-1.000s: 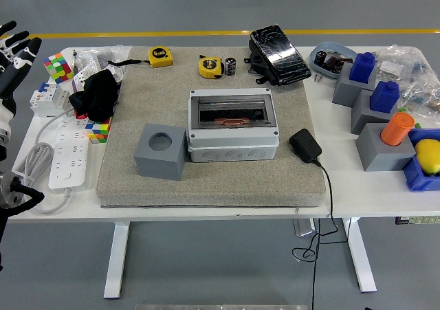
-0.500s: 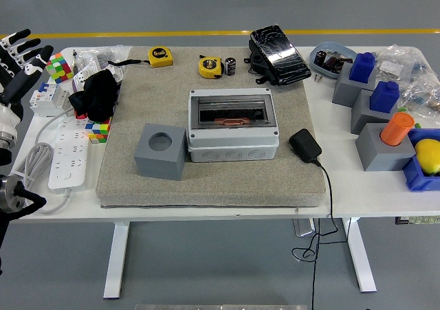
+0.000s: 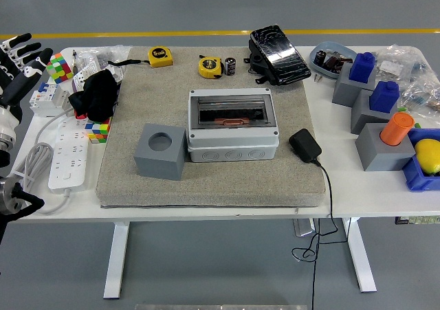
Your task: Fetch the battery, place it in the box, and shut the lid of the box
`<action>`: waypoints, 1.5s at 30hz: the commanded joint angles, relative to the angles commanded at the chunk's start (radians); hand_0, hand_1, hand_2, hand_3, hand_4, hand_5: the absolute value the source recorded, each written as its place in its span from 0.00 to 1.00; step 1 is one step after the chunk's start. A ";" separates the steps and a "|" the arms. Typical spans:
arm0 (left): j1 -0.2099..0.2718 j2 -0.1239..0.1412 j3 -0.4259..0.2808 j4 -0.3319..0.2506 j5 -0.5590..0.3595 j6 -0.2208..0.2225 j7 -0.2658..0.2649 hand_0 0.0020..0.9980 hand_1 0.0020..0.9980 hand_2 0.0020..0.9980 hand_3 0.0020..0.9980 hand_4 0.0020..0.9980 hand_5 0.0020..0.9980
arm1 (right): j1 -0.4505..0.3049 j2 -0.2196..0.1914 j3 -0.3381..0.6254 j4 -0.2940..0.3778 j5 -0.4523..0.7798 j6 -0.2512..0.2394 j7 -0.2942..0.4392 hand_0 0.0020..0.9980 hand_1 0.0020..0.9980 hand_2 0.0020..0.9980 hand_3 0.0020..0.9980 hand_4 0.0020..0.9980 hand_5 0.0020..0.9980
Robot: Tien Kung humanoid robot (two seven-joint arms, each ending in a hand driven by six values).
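Note:
The battery [image 3: 230, 66], a small dark cylinder, stands at the back of the grey mat beside a yellow tape measure [image 3: 210, 66]. In the middle of the mat sits the grey box [image 3: 232, 144]. Its dark see-through lid [image 3: 232, 111] lies flat over the top, and something orange shows beneath it. My left hand [image 3: 24, 57] hovers at the far left edge over the table's left end, fingers spread and holding nothing. It is far from both the battery and the box. My right arm does not show.
A grey cube with a round hole [image 3: 160, 150] stands left of the box. A black adapter [image 3: 304, 145] and its cable lie to the right. A black pedal [image 3: 278, 45], a second tape measure [image 3: 161, 56], a black cloth [image 3: 98, 93], a power strip [image 3: 69, 155] and grey blocks [image 3: 381, 145] surround the mat.
My left hand has drifted a little to the right, further into view over the table's left end. Nothing on the table has moved.

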 joint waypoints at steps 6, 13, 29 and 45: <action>-0.001 -0.004 0.002 0.000 0.002 -0.001 0.009 0.56 0.67 0.63 0.67 0.95 0.31 | 0.003 -0.004 0.005 -0.001 0.000 -0.001 -0.001 0.68 0.72 0.72 0.69 1.00 0.69; 0.000 -0.002 0.001 0.000 0.005 -0.004 0.019 0.55 0.66 0.62 0.67 0.95 0.31 | 0.004 0.000 0.010 0.000 0.000 0.000 0.000 0.68 0.72 0.72 0.69 1.00 0.69; 0.002 -0.004 0.002 0.000 0.007 -0.004 0.025 0.55 0.66 0.61 0.66 0.94 0.30 | 0.004 -0.001 0.020 0.001 -0.001 -0.002 0.002 0.68 0.72 0.72 0.69 1.00 0.69; -0.005 -0.007 0.000 -0.008 0.008 -0.006 0.029 0.55 0.65 0.60 0.66 0.93 0.28 | 0.001 -0.003 0.030 0.001 -0.005 0.000 0.001 0.68 0.72 0.72 0.69 1.00 0.69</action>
